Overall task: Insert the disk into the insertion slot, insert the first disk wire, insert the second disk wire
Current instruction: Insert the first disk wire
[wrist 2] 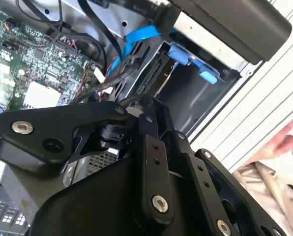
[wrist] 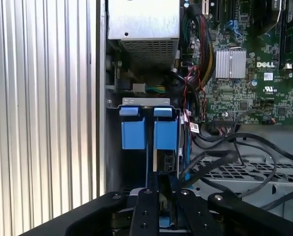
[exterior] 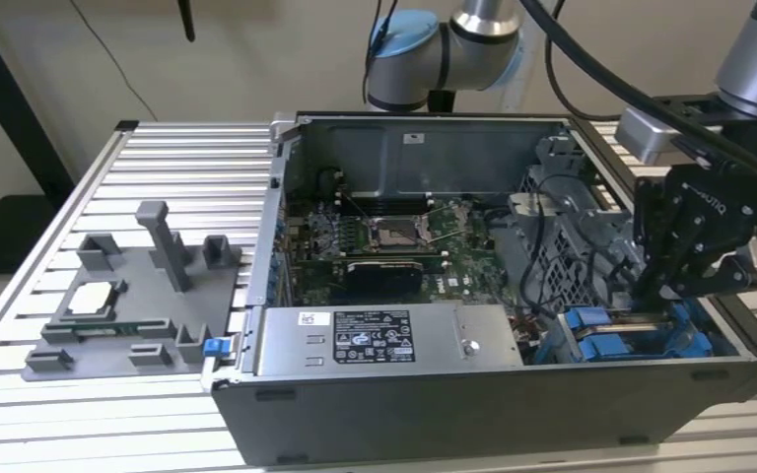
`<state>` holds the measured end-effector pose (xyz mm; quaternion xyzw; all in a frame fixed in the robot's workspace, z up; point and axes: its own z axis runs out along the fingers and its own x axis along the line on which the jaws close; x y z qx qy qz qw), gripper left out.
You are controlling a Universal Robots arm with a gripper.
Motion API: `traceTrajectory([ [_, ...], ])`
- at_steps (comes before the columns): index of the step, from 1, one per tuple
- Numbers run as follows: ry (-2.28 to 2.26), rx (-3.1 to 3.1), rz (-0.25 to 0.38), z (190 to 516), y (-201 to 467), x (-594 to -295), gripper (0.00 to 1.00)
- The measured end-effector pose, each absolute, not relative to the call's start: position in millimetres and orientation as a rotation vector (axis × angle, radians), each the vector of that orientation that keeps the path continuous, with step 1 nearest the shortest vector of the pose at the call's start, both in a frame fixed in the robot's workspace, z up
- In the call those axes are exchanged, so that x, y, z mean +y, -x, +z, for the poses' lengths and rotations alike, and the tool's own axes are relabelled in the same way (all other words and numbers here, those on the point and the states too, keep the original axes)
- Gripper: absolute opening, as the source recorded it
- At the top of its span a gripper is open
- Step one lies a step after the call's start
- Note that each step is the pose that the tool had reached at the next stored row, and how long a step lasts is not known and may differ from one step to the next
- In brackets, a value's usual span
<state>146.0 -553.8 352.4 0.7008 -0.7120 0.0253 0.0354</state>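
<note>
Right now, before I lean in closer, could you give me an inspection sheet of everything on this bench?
Surface: slatted metal table, carrying an open computer case.
Job's things: insertion slot with blue rails, in the case's corner at the exterior view's right.
Clutter: grey fixture with a small square chip on it.
Grippers: gripper low over the insertion slot.
Cables: black cables inside the case; a blue flat cable near the slot.
Surroundings: pale wall; dark post at the exterior view's left.
</note>
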Motion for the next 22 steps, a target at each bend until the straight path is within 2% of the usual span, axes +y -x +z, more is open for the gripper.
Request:
traceTrajectory([
  [7,-2.158,-2.189,0.072,348.8,-154.2,-553.5,0.0],
  [12,-2.192,-2.198,0.026,347.1,-155.3,-552.9,0.0],
  [22,-2.193,-2.197,0.025,339.5,-163.5,-553.0,0.0],
])
